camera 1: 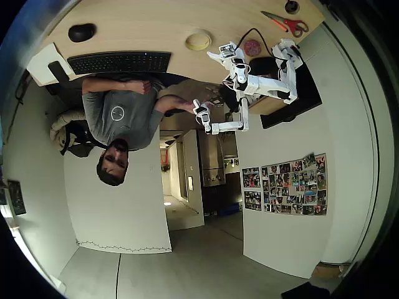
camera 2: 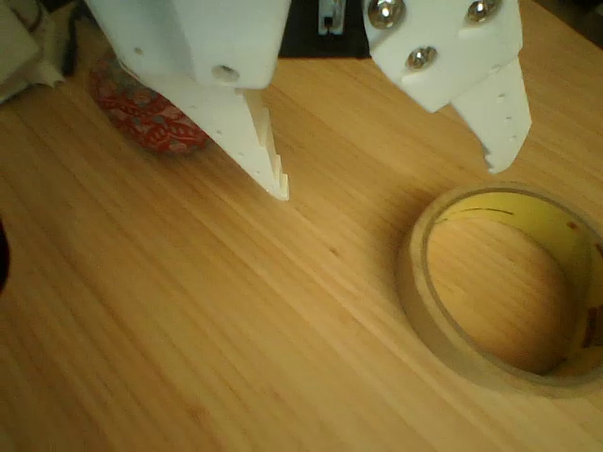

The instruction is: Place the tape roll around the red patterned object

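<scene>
The pale wooden desk carried, in the overhead view, a black keyboard, a black mouse and red-handled scissors near its far corner, with a person seated at the keyboard. The white pincer hung released, its toothed fingers spread over bare grain (nothing between them). The tape roll, a cream ring, lay flat just beside one fingertip. The red patterned object, round and speckled, sat apart behind the other finger.
</scene>
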